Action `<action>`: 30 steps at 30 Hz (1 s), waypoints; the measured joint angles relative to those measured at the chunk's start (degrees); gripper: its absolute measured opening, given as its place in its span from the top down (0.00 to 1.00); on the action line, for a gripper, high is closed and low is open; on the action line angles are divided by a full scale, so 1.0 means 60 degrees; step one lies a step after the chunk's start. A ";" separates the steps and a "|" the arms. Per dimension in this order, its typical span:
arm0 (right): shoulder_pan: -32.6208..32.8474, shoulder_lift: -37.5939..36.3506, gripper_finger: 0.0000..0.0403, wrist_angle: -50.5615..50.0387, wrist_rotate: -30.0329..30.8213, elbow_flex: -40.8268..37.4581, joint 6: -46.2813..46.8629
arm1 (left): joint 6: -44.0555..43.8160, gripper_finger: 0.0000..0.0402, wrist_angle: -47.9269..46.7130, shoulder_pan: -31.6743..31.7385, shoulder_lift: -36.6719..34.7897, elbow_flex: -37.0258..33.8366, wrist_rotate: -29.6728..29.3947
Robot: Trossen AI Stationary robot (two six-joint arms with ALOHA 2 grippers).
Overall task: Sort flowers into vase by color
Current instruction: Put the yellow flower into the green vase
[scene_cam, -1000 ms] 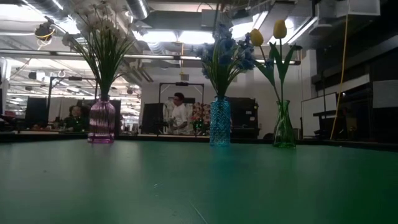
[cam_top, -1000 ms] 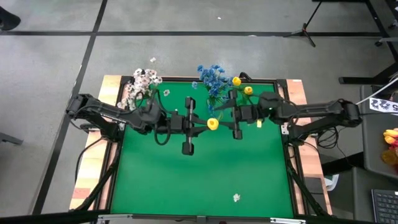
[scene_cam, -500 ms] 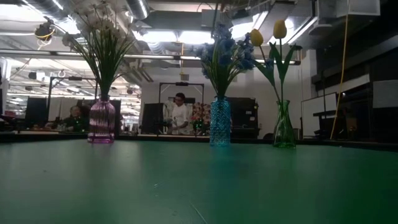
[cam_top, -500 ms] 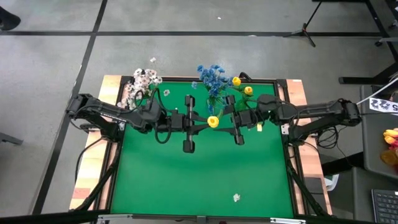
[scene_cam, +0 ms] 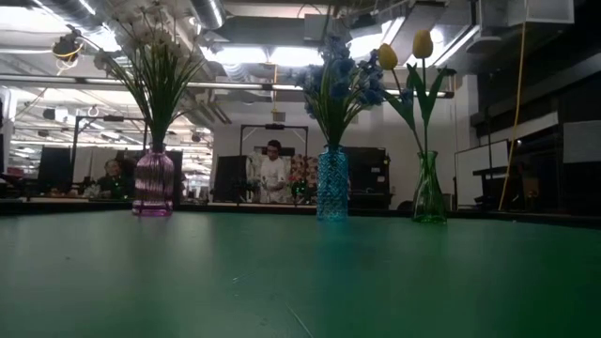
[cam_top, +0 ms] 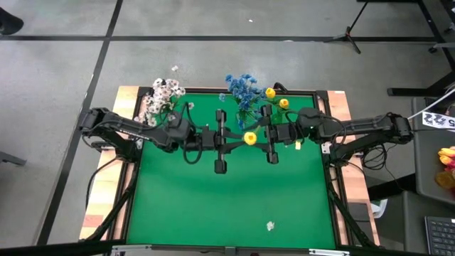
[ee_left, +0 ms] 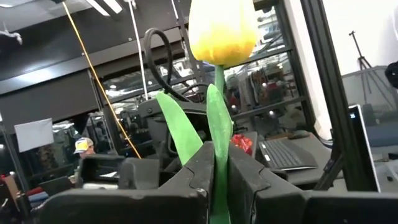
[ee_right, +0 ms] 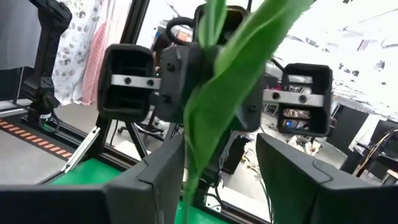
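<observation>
- At the far edge of the green worktop point(cam_top: 227, 192), on its left, a pink vase point(scene_cam: 154, 182) holds the white flowers point(cam_top: 161, 97).
- The left end effector point(cam_top: 229, 138) is above the middle of the worktop. Its fingers point(ee_left: 198, 177) are closed tight on the green stalk of a yellow tulip point(ee_left: 221, 28), which stands upright between them in the left wrist view.
- In the middle of the far edge, a blue vase point(scene_cam: 331, 184) holds the blue flowers point(cam_top: 243, 87).
- The right end effector point(cam_top: 264, 136) faces the left one, just beside the tulip bud. Its fingers point(ee_right: 155, 180) are wide apart, with a green leaf point(ee_right: 233, 68) between them.
- On the right, a clear green vase point(scene_cam: 429, 189) holds two more yellow tulips point(cam_top: 276, 98).
</observation>
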 joint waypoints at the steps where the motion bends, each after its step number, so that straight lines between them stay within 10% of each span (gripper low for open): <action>1: 0.0000 -0.0001 0.51 -0.0056 -0.0001 0.0000 0.0000 | 0.0000 0.94 0.0017 0.0010 0.0007 0.0000 0.0000; 23: 0.0000 0.0386 0.67 0.0254 0.0491 -0.0007 0.0001 | 0.0101 0.96 0.0572 0.0160 0.0017 0.0000 0.0000; 30: 0.0004 0.0421 0.95 0.0196 0.0755 -0.0011 -0.0111 | 0.0098 0.96 0.0459 0.0162 0.0017 0.0000 -0.0004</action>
